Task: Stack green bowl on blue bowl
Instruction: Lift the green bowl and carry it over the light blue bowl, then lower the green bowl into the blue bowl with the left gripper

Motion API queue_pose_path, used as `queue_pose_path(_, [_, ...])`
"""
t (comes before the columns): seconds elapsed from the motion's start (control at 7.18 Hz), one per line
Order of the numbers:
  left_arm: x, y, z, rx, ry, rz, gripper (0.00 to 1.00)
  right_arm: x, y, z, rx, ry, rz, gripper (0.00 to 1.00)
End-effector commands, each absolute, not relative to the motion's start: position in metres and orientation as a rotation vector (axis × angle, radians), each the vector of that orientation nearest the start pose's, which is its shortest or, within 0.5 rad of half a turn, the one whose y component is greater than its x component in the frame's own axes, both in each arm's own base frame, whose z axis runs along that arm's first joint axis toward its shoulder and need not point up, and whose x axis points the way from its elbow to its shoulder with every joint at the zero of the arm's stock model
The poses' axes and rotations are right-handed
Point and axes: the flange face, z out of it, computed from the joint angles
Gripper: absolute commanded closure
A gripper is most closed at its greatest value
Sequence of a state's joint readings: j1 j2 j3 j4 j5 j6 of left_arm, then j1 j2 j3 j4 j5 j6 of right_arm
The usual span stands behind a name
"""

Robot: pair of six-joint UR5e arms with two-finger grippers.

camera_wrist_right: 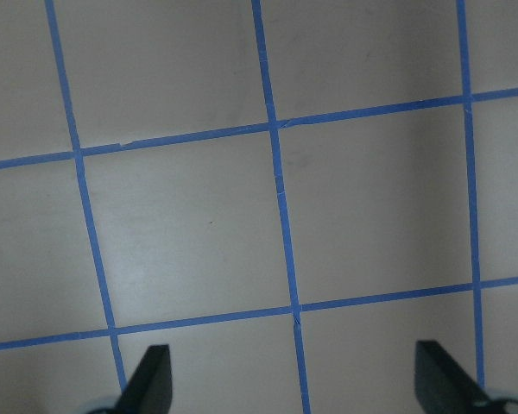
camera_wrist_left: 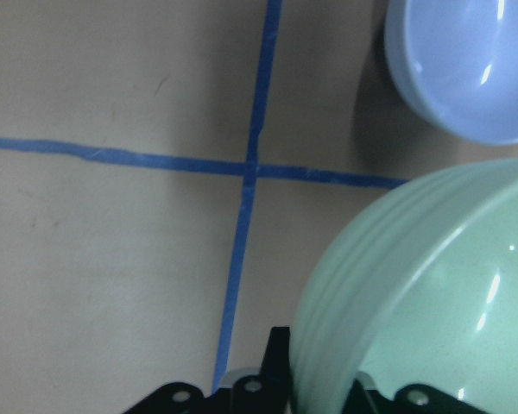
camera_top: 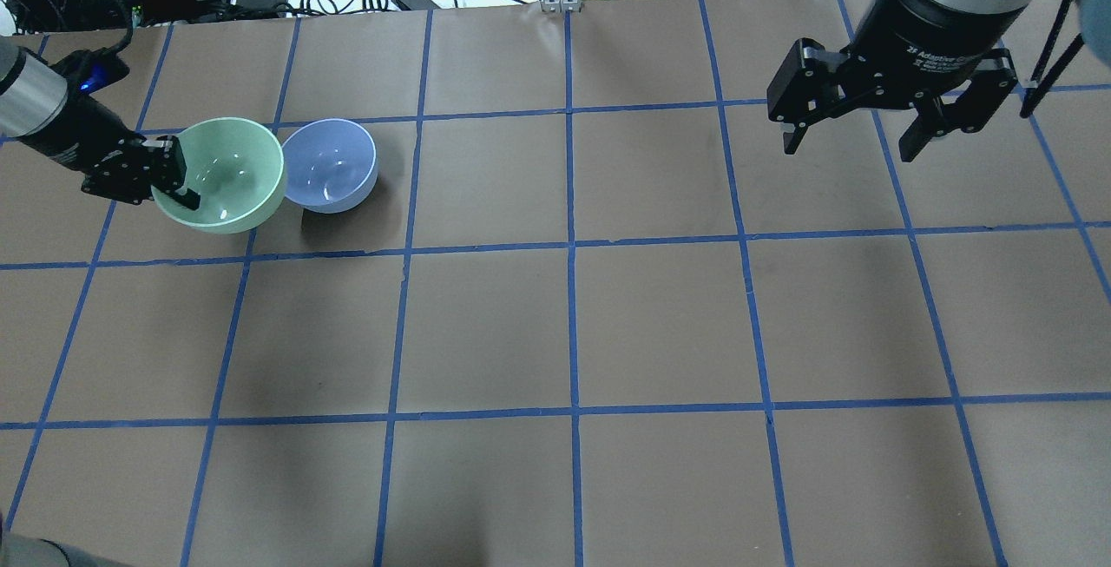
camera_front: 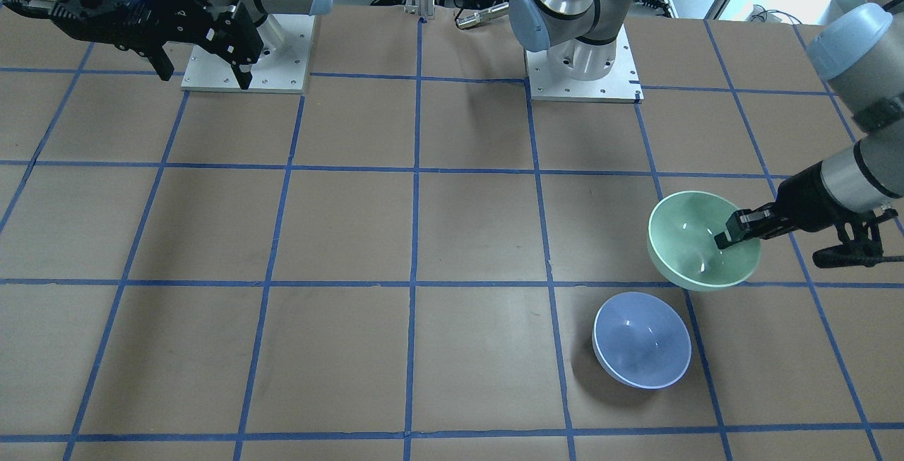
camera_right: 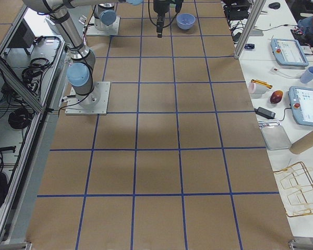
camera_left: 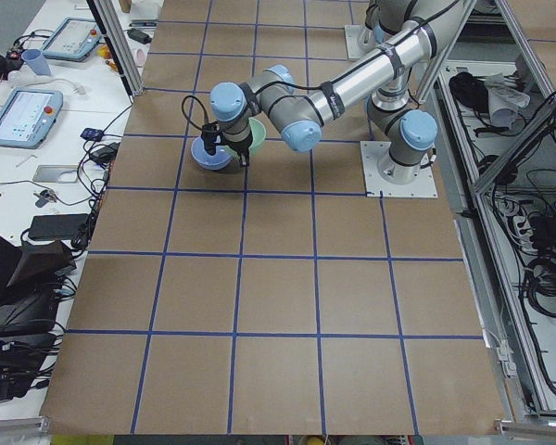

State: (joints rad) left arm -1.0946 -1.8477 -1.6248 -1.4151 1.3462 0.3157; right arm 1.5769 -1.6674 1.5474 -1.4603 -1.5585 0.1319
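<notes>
While the left end effector (camera_front: pixel 727 235) pinches its rim, the glossy round green bowl (camera_front: pixel 681 235) seems raised; blue bowl (camera_front: pixel 641 339) just beyond; right end effector (camera_top: pixel 848 150) wide.

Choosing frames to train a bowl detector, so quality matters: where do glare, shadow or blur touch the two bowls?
Front-facing view: sharp, only small white glints inside the green bowl; the blue bowl casts a soft shadow. Overhead view: a darker shadow beside the blue bowl. Left wrist view: both bowls soft, cropped, with streaked highlights.
</notes>
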Motion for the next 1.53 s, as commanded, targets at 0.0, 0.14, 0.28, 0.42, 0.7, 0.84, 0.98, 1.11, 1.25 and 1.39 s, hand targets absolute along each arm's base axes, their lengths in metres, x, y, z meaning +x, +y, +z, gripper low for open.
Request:
queue_pose_path(0.0, [0.096,-0.632,0.328,-0.343,3.45,0.056,1.0,0.137,-0.448,0.534,0.197,3.122,-0.015,0.0])
queue_pose_path(0.14, [0.097,-0.647,0.319,-0.341,3.453,0.055,1.0,0.137,-0.448,0.534,0.197,3.123,-0.013,0.0])
queue_pose_path(0.28, [0.091,-0.66,0.309,-0.345,3.449,0.048,1.0,0.137,-0.448,0.534,0.199,3.122,-0.013,0.0])
queue_pose_path(0.42, [0.087,-0.673,0.294,-0.351,3.438,0.002,1.0,0.137,-0.448,0.534,0.197,3.122,-0.015,0.0])
queue_pose_path(0.7, [0.082,-0.677,0.282,-0.359,3.436,0.03,1.0,0.137,-0.448,0.534,0.197,3.122,-0.015,0.0])
queue_pose_path(0.84, [0.083,-0.677,0.28,-0.357,3.437,0.035,1.0,0.137,-0.448,0.534,0.197,3.122,-0.015,0.0])
queue_pose_path(0.98, [0.083,-0.675,0.276,-0.362,3.433,0.056,1.0,0.137,-0.448,0.534,0.197,3.123,-0.011,0.0])
queue_pose_path(1.11, [0.083,-0.675,0.275,-0.362,3.429,0.066,1.0,0.137,-0.448,0.534,0.197,3.122,-0.015,0.0])
queue_pose_path(1.25, [0.083,-0.673,0.275,-0.363,3.428,0.08,1.0,0.137,-0.448,0.534,0.197,3.123,-0.013,0.0])
queue_pose_path(1.39, [0.081,-0.671,0.272,-0.362,3.425,0.095,1.0,0.137,-0.448,0.534,0.197,3.123,-0.011,0.0])
